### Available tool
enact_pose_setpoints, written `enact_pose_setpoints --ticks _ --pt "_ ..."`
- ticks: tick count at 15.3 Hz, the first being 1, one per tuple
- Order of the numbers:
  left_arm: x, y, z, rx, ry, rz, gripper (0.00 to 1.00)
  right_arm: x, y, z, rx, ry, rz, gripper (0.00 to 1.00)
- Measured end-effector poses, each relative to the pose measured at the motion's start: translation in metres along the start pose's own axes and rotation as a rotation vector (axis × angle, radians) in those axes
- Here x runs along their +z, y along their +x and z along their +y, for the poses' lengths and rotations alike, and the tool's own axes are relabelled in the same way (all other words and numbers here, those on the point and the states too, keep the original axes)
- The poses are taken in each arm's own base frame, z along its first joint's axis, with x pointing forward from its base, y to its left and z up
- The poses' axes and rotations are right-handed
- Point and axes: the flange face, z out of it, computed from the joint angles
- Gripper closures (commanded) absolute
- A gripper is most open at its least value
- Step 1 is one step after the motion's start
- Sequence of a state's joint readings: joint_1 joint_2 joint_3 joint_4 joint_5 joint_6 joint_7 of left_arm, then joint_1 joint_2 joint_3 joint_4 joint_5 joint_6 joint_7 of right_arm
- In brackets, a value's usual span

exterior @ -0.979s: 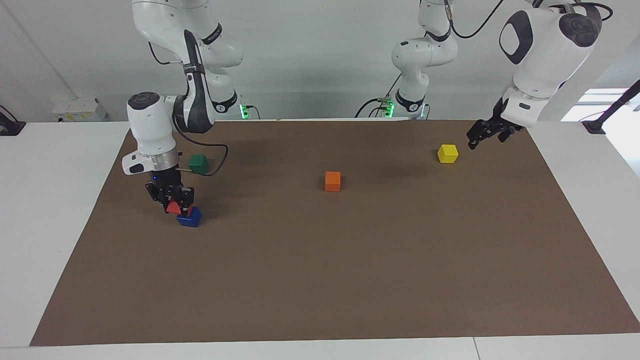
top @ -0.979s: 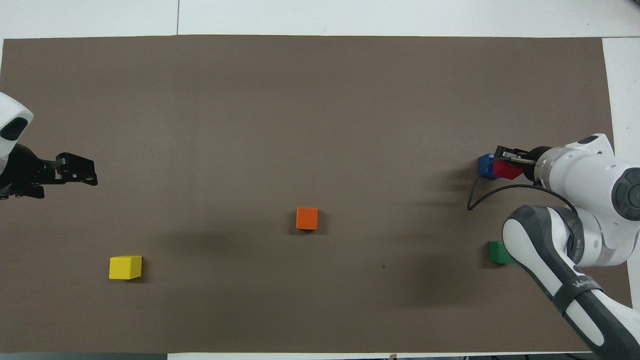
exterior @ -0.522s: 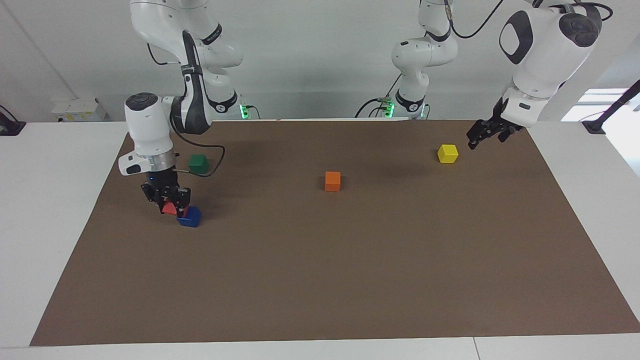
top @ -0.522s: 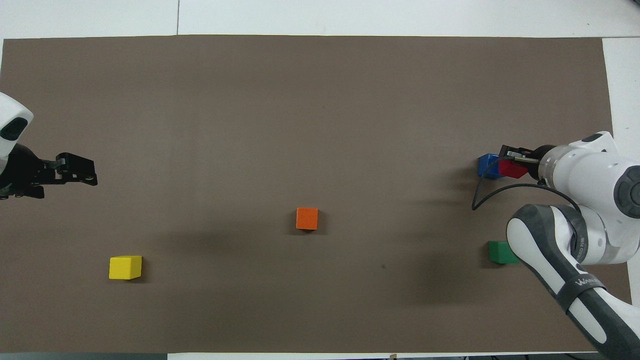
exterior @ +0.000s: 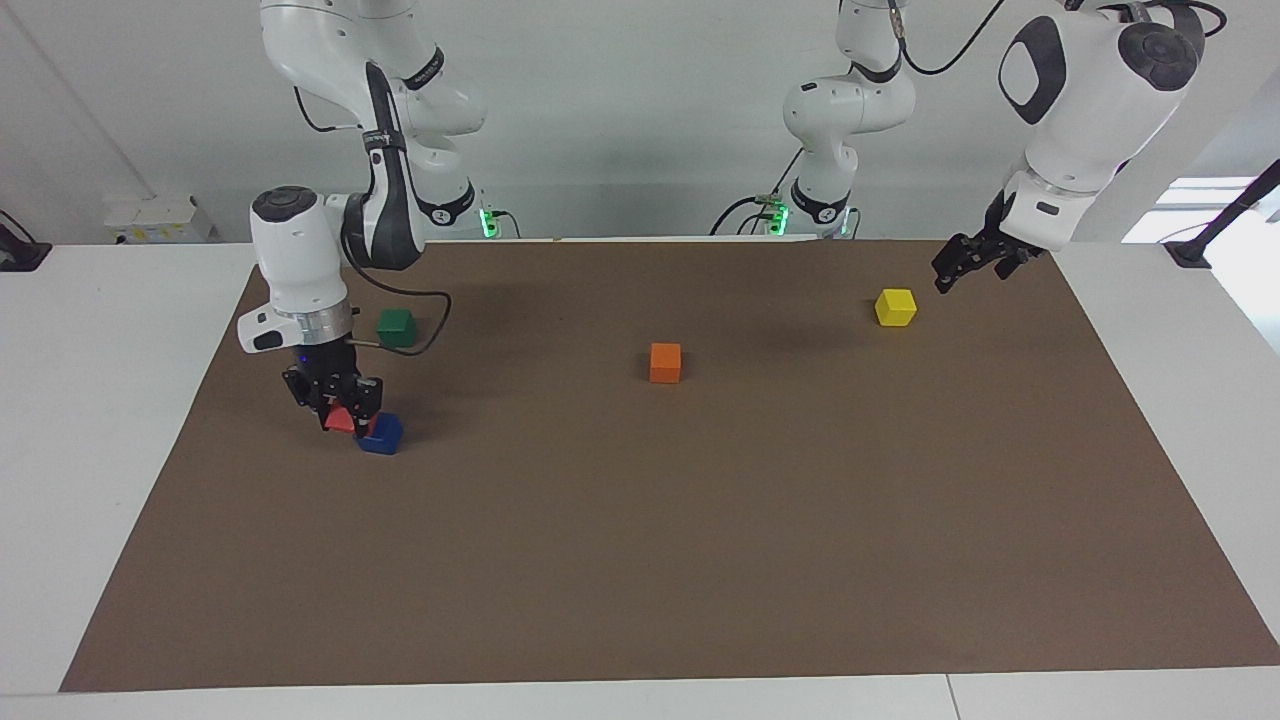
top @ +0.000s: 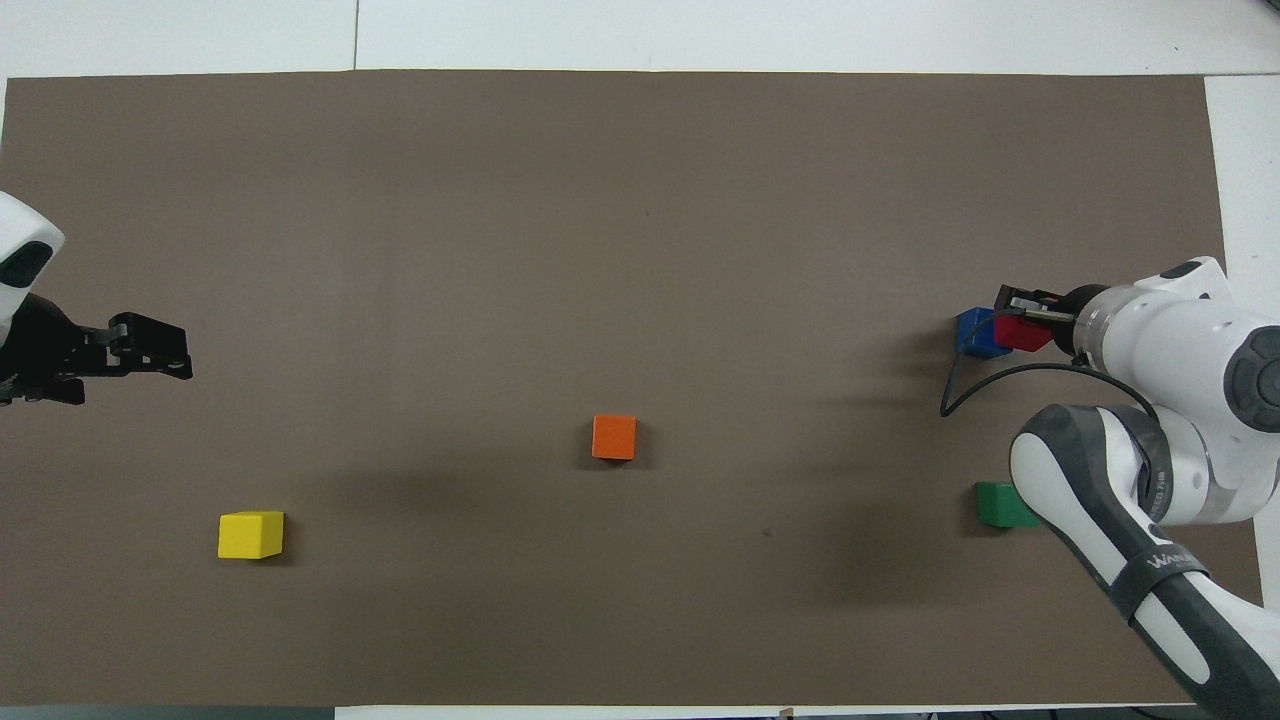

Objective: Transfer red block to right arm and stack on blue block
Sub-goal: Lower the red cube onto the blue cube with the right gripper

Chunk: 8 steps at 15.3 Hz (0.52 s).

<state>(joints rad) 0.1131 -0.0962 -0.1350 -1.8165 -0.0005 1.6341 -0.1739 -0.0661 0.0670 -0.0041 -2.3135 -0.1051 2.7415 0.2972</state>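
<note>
Five cubes are in sight, one of each colour: red point(exterior: 343, 418), blue point(exterior: 382, 434), green point(exterior: 397, 327), orange point(exterior: 665, 362) and yellow point(exterior: 895, 307). There are two arms, each with one gripper: the right point(exterior: 340, 405) and the left point(exterior: 960, 268). One brown mat point(exterior: 700, 560) covers one table point(exterior: 100, 400).

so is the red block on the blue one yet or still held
Held, not stacked. The right gripper is shut on the red block, which hangs tilted just above the blue block, off to one side.
</note>
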Motion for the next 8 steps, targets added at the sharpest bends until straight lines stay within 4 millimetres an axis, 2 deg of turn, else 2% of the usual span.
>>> enact_pose_setpoints --ticks 3,6,8 --pt "-0.011 -0.001 0.007 0.021 -0.002 0.024 0.0 0.0 0.0 -0.006 -0.01 0.004 0.0 1.0" --pt "-0.012 -0.004 0.023 0.051 0.0 0.027 0.0 0.003 -0.001 -0.011 -0.019 0.006 -0.004 1.0" --pt "-0.012 -0.004 0.025 0.056 0.001 0.027 0.0 0.003 -0.001 -0.013 -0.02 0.008 -0.004 1.0"
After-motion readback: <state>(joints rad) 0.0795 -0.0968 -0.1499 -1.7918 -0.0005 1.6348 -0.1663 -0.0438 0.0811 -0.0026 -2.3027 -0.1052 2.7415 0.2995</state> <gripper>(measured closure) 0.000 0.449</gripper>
